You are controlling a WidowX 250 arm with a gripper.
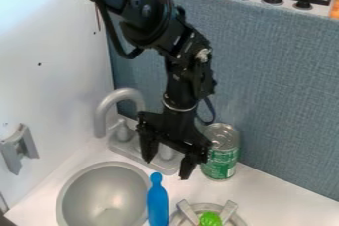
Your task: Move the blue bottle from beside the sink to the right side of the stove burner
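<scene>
Near a green can (220,163) and grey basin (99,193), the claw (168,161) hangs spread apart while a round dish (238,219) holds something green (210,219).

No words, brands or numbers can be read. The can (221,145) near the far edge of the worktop (278,195), behind the sink area, bears a green label (219,163) with pale print too small to make out.

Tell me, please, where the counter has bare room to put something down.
Widest: counter between the green can, the metal ring and the blue panel. Narrower: the strip between the sink bowl and the white wall. Crowded: around the faucet, gripper and can.
</scene>
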